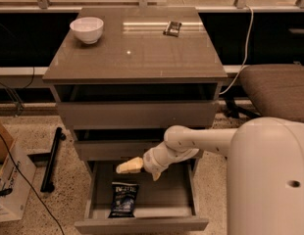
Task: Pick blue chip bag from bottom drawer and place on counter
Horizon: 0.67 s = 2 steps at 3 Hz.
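The blue chip bag [124, 199] lies flat in the left front part of the open bottom drawer [142, 223], white lettering up. My gripper [142, 171] hangs over the drawer, just below the middle drawer's front and above and a little right of the bag. Its cream fingers [130, 165] are spread apart and hold nothing. The counter [137, 53] is the glossy top of the cabinet, well above the gripper.
A white bowl [87, 29] stands at the counter's back left and a small dark packet [172, 28] lies at its back right. The two upper drawers [137, 114] are slightly pulled out. A chair [277, 89] stands right, a cardboard box [10, 180] left.
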Each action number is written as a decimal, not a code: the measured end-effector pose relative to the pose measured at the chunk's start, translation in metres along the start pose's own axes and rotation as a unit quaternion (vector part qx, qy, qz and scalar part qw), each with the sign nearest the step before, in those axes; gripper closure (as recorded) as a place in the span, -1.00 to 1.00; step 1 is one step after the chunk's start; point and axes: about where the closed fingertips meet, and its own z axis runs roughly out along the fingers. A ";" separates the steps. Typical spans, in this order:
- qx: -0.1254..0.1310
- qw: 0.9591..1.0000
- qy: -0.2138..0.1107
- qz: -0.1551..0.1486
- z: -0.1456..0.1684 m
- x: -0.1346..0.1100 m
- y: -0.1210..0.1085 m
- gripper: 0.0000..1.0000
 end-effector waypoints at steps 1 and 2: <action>-0.015 0.998 0.034 0.041 0.052 0.000 -0.021 -1.00; -0.029 0.995 0.064 0.074 0.105 0.005 -0.047 -1.00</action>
